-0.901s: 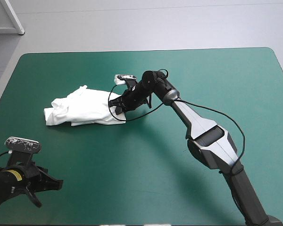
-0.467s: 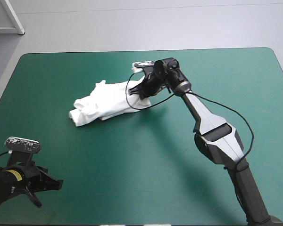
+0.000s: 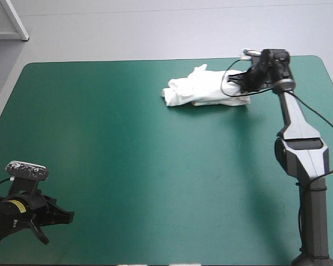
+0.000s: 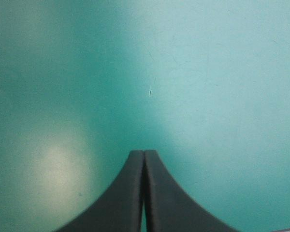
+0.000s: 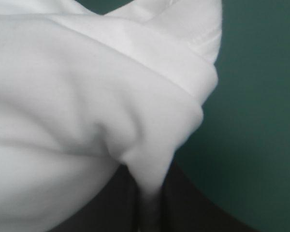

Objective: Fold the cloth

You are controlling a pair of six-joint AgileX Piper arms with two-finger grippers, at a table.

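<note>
The T-shirt (image 5: pixel 87 96) is pinched between the gripper (image 5: pixel 149 199), whose black fingers (image 5: pixel 193 210) are all but closed on a narrow fold. White cloth is bunched from nine to one o'clock of the gripper, with a stitched hem (image 5: pixel 203 41) at one. Bare teal-green cover (image 5: pixel 261 125) is seen from one to four o'clock.

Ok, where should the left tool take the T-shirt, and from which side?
The T-shirt lies bunched near the far edge, the right tool shut on its right end. So probably grip its free left end, coming from the left, low over the bare cover. The left tool is shut, so open it first.
</note>
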